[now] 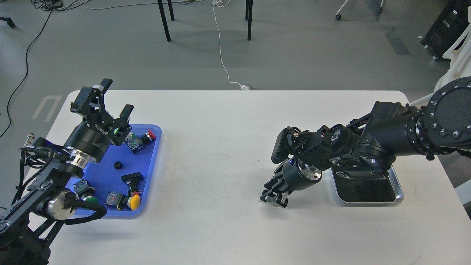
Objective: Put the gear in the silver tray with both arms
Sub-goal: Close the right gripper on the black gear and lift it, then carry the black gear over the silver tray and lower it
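The gear (pixel 117 165) is a small black piece at my right gripper's fingertips. My left gripper (pixel 116 98) is open and empty, raised over the blue tray's far end. The silver tray (pixel 399 191) with its dark bottom sits at the right; its far part is hidden under my right arm. My right gripper (pixel 274 195) hangs low over the table just left of the silver tray, pointing down and left. Its fingers look dark and bunched, so I cannot tell them apart.
Several push-button switches with red, green and yellow caps (pixel 134 201) lie around a small black ring in the blue tray. The white table (pixel 213 154) spans the view. Chair legs and cables are on the floor beyond it.
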Tool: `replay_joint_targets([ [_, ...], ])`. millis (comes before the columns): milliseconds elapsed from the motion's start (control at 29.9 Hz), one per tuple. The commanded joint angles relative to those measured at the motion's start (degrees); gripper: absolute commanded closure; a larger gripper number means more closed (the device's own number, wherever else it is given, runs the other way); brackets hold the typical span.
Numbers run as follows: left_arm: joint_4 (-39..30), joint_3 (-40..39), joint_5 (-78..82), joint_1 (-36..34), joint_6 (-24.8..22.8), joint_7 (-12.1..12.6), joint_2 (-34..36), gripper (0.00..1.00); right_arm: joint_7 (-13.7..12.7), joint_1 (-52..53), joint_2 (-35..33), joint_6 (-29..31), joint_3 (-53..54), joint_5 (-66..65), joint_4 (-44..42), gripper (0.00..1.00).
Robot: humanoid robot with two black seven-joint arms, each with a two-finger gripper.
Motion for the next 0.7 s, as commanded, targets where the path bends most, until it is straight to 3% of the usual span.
replay_joint_targets([
  [0, 0.0, 0.0, 0.0, 0.0, 0.0, 0.0, 0.0, 0.02, 0.0, 0.1, 0.2, 0.0, 0.0, 0.0, -0.1, 0.76],
  [334, -0.4, 0.0, 0.0, 0.0, -0.2, 0.0, 0.0, 0.02, 0.0, 3.4, -1.2, 0.1, 0.4, 0.2, 0.5, 0.82],
  [669, -1.7, 0.3, -0.1, 0.0, -0.2, 0.1, 0.5, 0.02, 0.0, 9.8, -15.8, 0.2, 0.1, -7.0, 0.9, 0.82],
])
